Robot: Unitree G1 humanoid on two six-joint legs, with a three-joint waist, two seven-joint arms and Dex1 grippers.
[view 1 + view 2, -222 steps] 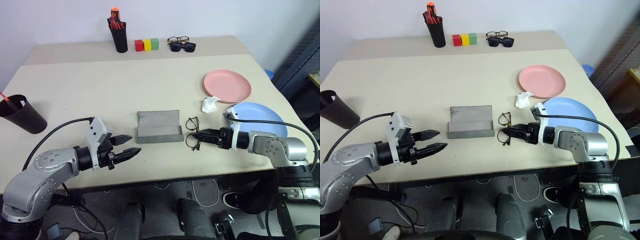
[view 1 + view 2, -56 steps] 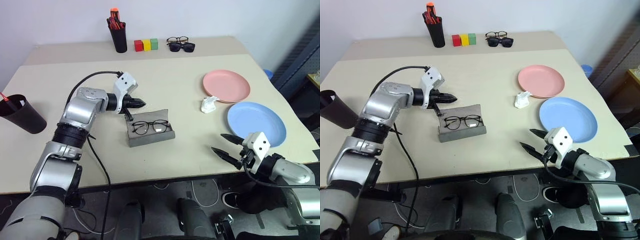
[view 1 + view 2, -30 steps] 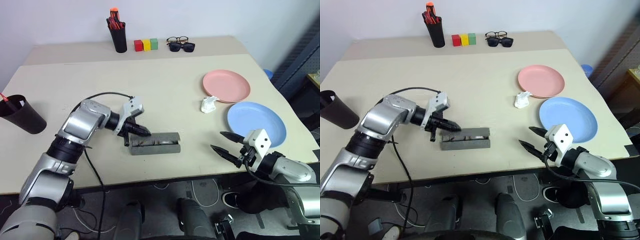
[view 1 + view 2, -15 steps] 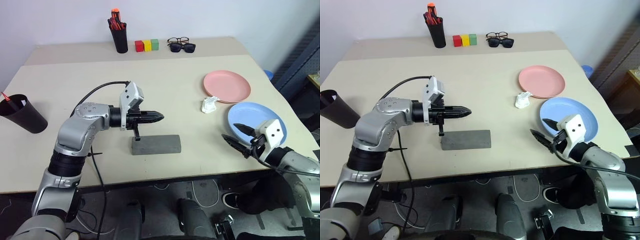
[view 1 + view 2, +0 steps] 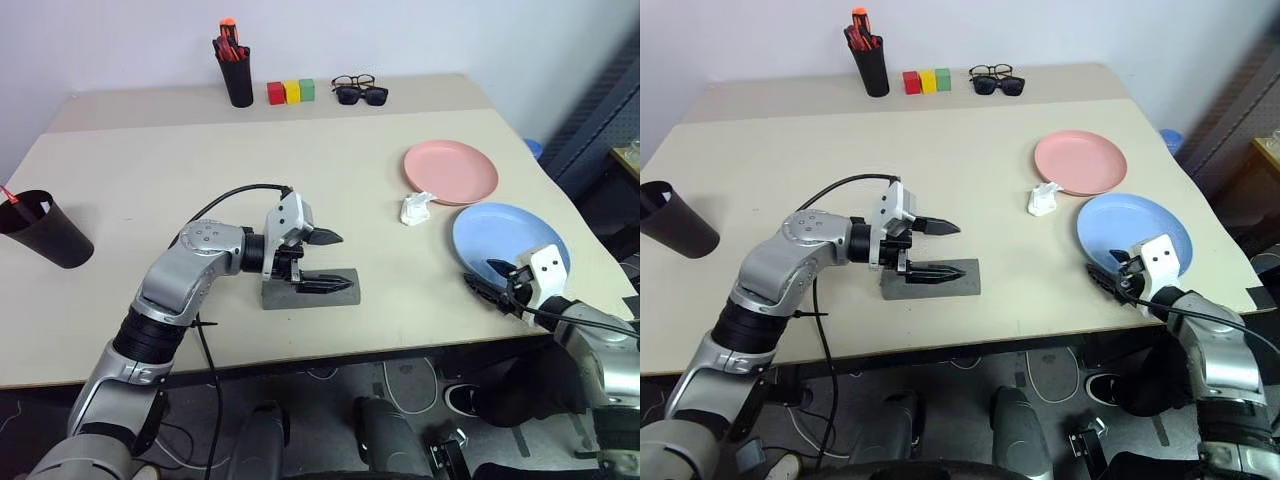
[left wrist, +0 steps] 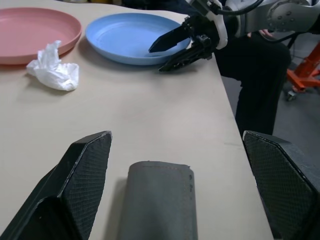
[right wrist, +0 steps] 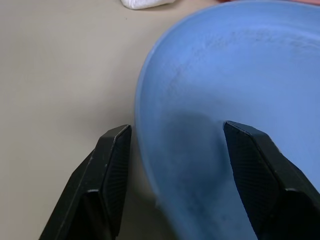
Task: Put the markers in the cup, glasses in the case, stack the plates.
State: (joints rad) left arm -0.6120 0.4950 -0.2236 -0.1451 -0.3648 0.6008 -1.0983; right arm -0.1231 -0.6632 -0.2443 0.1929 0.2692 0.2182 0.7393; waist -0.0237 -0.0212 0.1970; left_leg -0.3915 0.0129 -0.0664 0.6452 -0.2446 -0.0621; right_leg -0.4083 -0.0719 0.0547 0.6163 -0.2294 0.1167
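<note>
The left gripper point(image 5: 325, 260) has its two black fingers spread wide apart, holding nothing; one finger hangs just over the top of the closed grey felt glasses case point(image 5: 312, 289) and the other is raised above it, both pointing toward the robot's right. The case lies flat on the beige table point(image 5: 200, 170) near its front edge, lid folded shut; the glasses are not visible. The right gripper point(image 5: 1110, 274) has its fingers parted around the near rim of the light blue plate point(image 5: 1135, 232); in the right wrist view one finger point(image 7: 112, 175) sits outside the rim over the table and the other point(image 7: 255, 170) over the plate's inside, and whether either touches the plate cannot be told. The blue plate lies flat near the table's right front corner. Just behind it, well apart from the gripper, lies the salmon pink plate point(image 5: 451, 171), also flat, not stacked. A crumpled white tissue point(image 5: 415, 208) rests between the two plates on their left side. At the far left edge stands the wide black cup point(image 5: 42, 231), with a red marker tip point(image 5: 10, 193) poking from it. Along the back of the table stand a tall black pen holder point(image 5: 238, 78) with red-orange pens, three small blocks point(image 5: 290, 92) in red, yellow and green, and two pairs of dark spectacles point(image 5: 359, 89).
</note>
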